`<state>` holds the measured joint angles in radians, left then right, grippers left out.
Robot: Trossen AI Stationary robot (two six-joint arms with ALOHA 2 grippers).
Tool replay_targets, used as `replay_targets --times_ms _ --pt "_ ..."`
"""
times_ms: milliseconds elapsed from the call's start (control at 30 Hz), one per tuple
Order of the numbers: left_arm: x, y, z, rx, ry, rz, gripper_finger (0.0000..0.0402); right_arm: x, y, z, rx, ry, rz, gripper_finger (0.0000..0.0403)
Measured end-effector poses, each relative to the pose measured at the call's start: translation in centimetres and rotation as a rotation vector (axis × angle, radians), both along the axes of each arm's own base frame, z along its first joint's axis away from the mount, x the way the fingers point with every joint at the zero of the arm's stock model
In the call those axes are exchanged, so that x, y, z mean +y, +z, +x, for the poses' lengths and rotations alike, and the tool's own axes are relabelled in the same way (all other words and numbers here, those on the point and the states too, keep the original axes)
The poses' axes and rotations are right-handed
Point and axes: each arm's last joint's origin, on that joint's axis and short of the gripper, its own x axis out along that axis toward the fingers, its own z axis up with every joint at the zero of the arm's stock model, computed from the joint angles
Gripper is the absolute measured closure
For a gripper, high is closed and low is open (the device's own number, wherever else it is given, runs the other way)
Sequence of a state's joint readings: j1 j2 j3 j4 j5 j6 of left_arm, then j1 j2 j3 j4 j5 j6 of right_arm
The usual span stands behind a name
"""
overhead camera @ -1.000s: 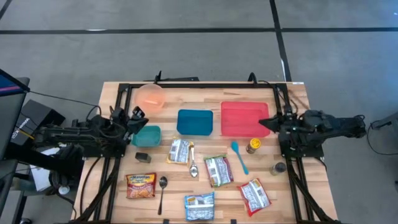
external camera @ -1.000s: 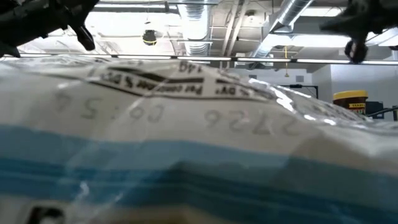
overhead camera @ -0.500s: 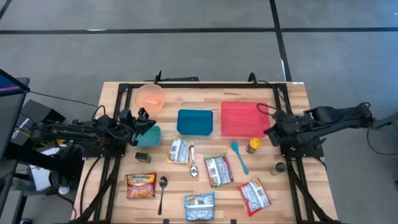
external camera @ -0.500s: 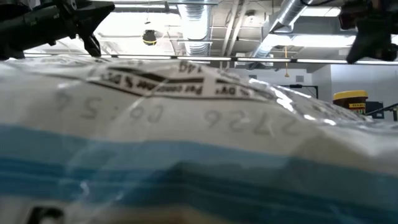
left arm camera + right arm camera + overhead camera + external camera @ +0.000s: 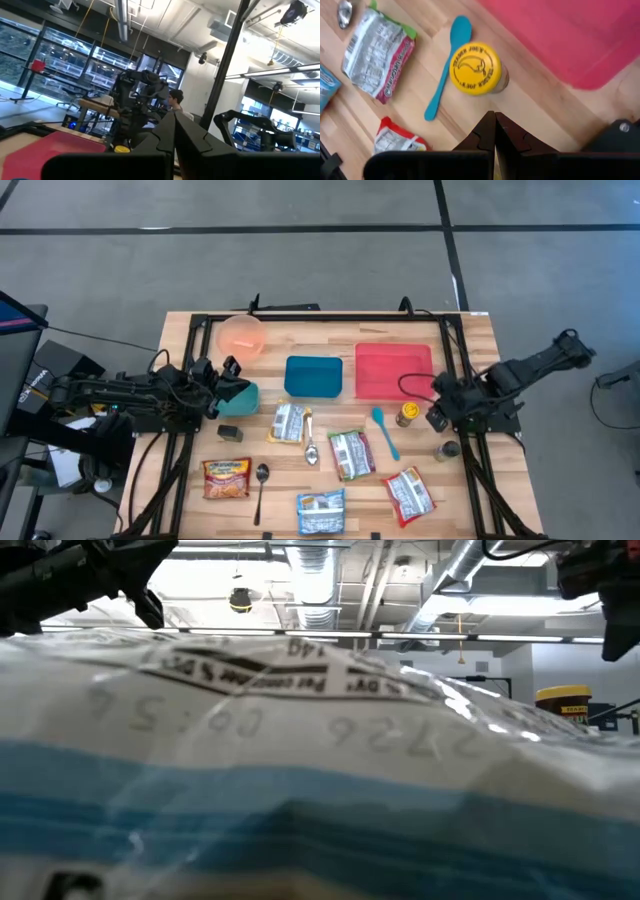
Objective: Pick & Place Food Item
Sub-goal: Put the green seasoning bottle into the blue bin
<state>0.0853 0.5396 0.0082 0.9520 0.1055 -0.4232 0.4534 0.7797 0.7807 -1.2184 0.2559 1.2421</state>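
Note:
Several food packets lie flat on the near half of the wooden table: a silver one (image 5: 290, 422), a green one (image 5: 351, 453), a red one (image 5: 410, 494), an orange one (image 5: 227, 478) and a blue one (image 5: 321, 512). My right gripper (image 5: 431, 418) is shut and tipped downward just right of a yellow-lidded jar (image 5: 475, 68); it holds nothing. In its wrist view the shut fingertips (image 5: 495, 119) stand short of the jar. My left gripper (image 5: 239, 387) is shut and empty above a teal bowl (image 5: 238, 400) at the left.
A red tray (image 5: 392, 370), a blue tray (image 5: 313, 376) and an orange bowl (image 5: 241, 335) stand along the far half. A blue spoon (image 5: 385, 432), two metal spoons (image 5: 310, 444), a second jar (image 5: 447, 450) and a small black block (image 5: 230, 432) lie among the packets. The blue packet fills the low view.
My right gripper has swung from the red tray's right edge toward the table's near edge and tipped from nearly level to pointing steeply down beside the yellow-lidded jar. It has stayed shut. No object has moved.

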Motion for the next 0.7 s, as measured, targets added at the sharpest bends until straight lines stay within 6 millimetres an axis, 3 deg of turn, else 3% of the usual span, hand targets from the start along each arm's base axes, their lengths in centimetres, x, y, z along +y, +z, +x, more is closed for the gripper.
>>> replay_targets --times_ms 533,700 --pt "0.0 0.8 -0.4 -0.090 0.036 0.019 0.0402 1.9 -0.3 -1.3 0.269 -0.096 0.318 0.0403" --pt "0.0 0.8 -0.4 -0.090 0.048 0.044 0.0402 2.9 -0.3 -1.9 0.303 -0.121 0.345 0.0403"
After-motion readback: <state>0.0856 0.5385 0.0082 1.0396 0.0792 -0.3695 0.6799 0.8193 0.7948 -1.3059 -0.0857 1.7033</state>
